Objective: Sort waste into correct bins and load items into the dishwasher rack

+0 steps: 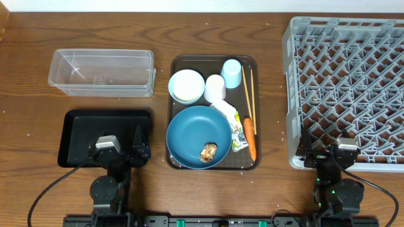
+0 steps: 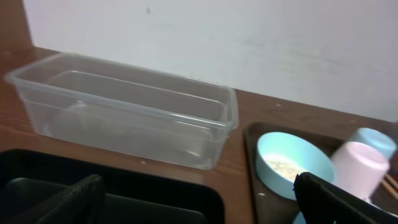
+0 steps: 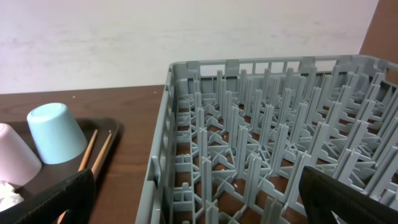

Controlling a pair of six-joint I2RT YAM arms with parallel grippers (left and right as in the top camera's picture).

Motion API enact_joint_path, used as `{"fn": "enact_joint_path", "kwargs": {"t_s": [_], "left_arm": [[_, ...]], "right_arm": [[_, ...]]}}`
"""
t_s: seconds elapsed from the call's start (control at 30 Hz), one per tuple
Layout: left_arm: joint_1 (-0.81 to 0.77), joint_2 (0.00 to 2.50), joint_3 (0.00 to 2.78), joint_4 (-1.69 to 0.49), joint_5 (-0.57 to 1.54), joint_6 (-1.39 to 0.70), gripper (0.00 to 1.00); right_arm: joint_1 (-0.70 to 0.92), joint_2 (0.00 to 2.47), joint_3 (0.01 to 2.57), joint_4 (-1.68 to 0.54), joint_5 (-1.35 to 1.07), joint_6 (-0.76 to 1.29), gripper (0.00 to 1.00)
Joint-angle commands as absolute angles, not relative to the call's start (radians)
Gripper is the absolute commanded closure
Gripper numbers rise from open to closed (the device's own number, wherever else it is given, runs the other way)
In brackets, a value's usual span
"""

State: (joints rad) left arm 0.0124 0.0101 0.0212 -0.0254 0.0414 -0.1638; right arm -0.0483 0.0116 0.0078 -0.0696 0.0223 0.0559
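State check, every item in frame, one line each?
clear tub: upright, empty
black tray: empty
dishwasher rack: empty
dark-blue plate: holds brown food lump
pale-blue bowl: upright, rice inside
pink cup: upside down
light-blue cup: upside down
chopsticks: lying flat on serving tray
carrot: lying on serving tray
wrapper: crumpled
left gripper: open
right gripper: open

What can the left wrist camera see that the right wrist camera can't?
Only the left wrist view shows the clear tub, the black tray and the small bowl with rice in it. Only the right wrist view shows the grey rack. Both show the pink cup, the blue cup and the brown serving tray they stand on.
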Motion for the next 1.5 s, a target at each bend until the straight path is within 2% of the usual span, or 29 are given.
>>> {"fn": "enact_joint_path", "kwargs": {"t_s": [0.0, 0.17, 0.47, 0.67, 0.83, 1.0, 1.13, 1.27, 1.47], "left_arm": [[0.015, 0.004, 0.007, -0.038, 0.152, -0.228, 0.02], [0.015, 0.004, 0.008, -0.03, 0.303, -0.302, 0.02], [0.016, 0.005, 0.022, -0.042, 0.306, -0.302, 0.02], [0.015, 0.082, 0.19, -0.202, 0.307, -0.301, 0.02], [0.014, 0.315, 0.474, -0.447, 0.358, -0.301, 0.02], [-0.029, 0.608, 0.749, -0.601, 0.43, -0.3, 0.02], [-0.141, 0.842, 0.966, -0.735, 0.41, -0.244, 0.02], [-0.289, 1.035, 1.125, -0.847, 0.265, -0.244, 0.02], [-0.446, 1.199, 1.163, -0.813, 0.223, -0.243, 0.02]], "right_arm": [[-0.059, 0.006, 0.006, -0.072, 0.026, 0.054, 0.01], [-0.059, 0.006, 0.006, -0.072, 0.026, 0.054, 0.01], [-0.059, 0.006, 0.006, -0.072, 0.026, 0.054, 0.01], [-0.059, 0.006, 0.006, -0.072, 0.026, 0.054, 0.01], [-0.059, 0.006, 0.006, -0.072, 0.026, 0.054, 0.01], [-0.059, 0.006, 0.006, -0.072, 0.026, 0.054, 0.01], [-0.059, 0.006, 0.006, -0.072, 0.026, 0.054, 0.01], [-0.059, 0.006, 0.006, -0.072, 0.026, 0.054, 0.01], [-0.059, 0.006, 0.006, -0.072, 0.026, 0.054, 0.01]]}}
